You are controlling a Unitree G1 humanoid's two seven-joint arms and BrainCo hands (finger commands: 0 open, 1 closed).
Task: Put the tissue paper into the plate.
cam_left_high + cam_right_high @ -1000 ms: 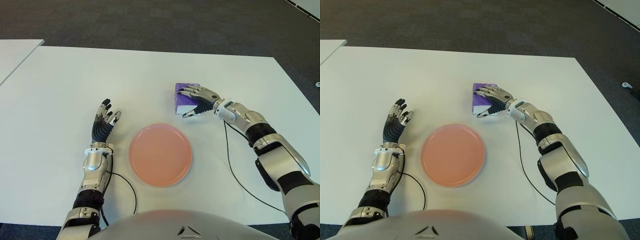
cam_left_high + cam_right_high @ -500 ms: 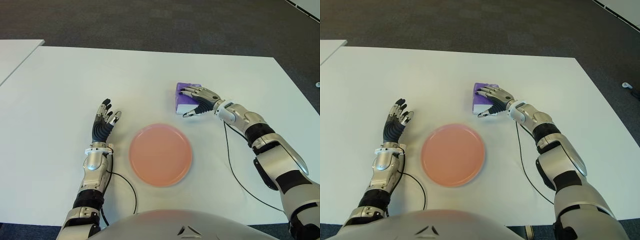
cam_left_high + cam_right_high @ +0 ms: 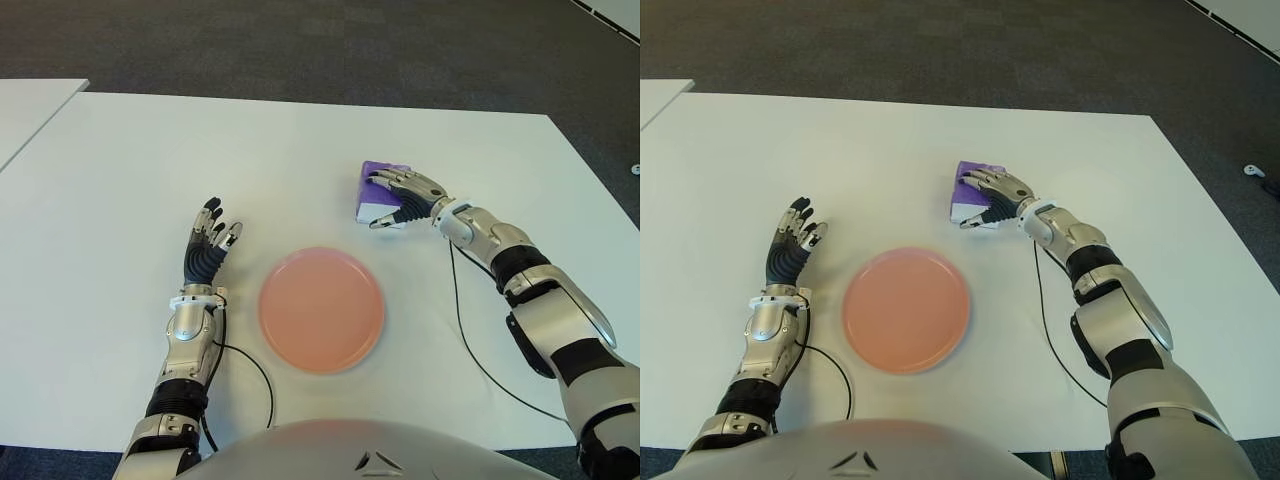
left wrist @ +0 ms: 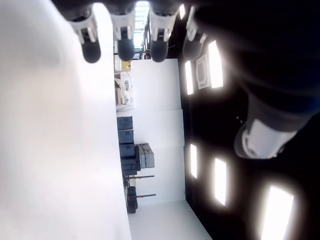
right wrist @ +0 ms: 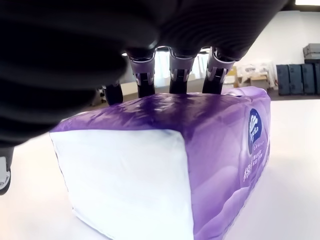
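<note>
While dark carpet behind: white table.

White table carries two items — a pink plate and, beyond the plate toward its right, a purple tissue pack.

The right hand covers most of the tissue pack in the eye views, leaving purple at its ten o'clock side and white at its lower left. In the right wrist view the palm is a dark blur across the upper frame, the fingertips vanish behind the pack's top edge, and whether they press it cannot be told. The small print on the pack's logo is unreadable. In the left wrist view the left hand is cut off at the edge.
</note>
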